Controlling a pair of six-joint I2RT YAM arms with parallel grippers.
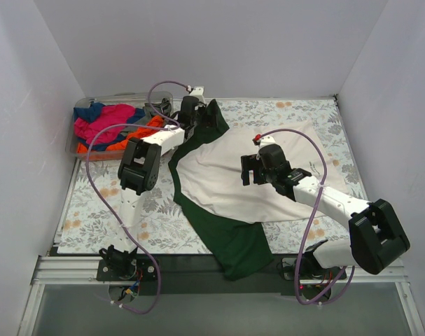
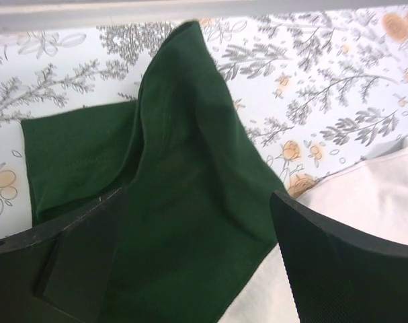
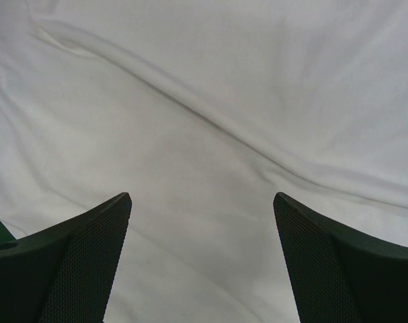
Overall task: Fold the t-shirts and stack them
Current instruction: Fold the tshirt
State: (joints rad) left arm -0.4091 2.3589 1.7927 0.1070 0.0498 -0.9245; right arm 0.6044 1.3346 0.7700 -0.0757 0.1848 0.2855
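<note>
1. Okay, handling: the cream t-shirt [image 1: 268, 189] is light, limp cotton with no stiffness. I expect it to drape and drag on the floral table cover [image 1: 114, 210] rather than slide as one sheet. Not fragile, not slippery.
2. Grab points, my call: hems, shoulder seams, sleeve edges. A mid-panel pinch would just bunch it.
3. My left claw [image 2: 204, 259] has its jaws wide apart and holds nothing. The far green sleeve [image 2: 183, 168] lies under and between the fingers, humped into a ridge ahead of them. Cream body starts just beside the right-hand finger.
4. My right claw [image 3: 200, 262] is also wide apart and empty. Cream panel fills everything below it, with a long diagonal wrinkle ahead of the fingertips. The pads don't touch cloth.
5. The near green sleeve [image 1: 233, 245] runs back from the cream body toward my bases, over the table's near edge.
6. The other t-shirts [image 1: 110, 126] (magenta, orange, blue) sit heaped in the clear bin [image 1: 121, 96], near the left claw's left side.
</note>
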